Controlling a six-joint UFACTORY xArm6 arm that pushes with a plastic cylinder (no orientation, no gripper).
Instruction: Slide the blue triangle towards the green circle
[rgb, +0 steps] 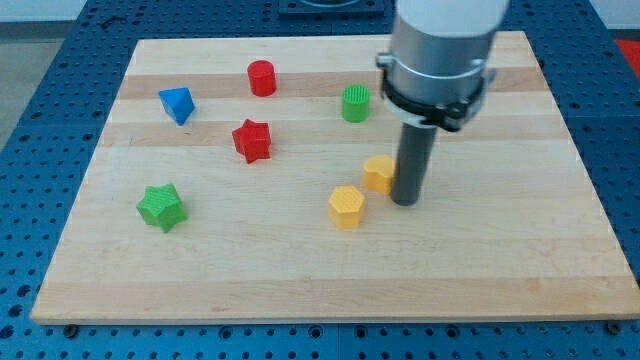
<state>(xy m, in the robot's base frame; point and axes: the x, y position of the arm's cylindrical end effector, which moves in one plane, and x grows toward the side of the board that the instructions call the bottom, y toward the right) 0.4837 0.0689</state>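
Observation:
The blue triangle (177, 104) lies at the board's upper left. The green circle (355, 103) stands right of the board's centre, near the top. A red circle (261, 78) and a red star (252, 140) lie between them. My tip (404, 201) rests on the board at the right of centre, below the green circle and far to the right of the blue triangle. It touches or nearly touches the right side of a yellow block (379, 173).
A yellow hexagon (346, 207) lies left of and below my tip. A green star (161, 207) lies at the lower left. The wooden board (320, 290) sits on a blue perforated table (30, 60).

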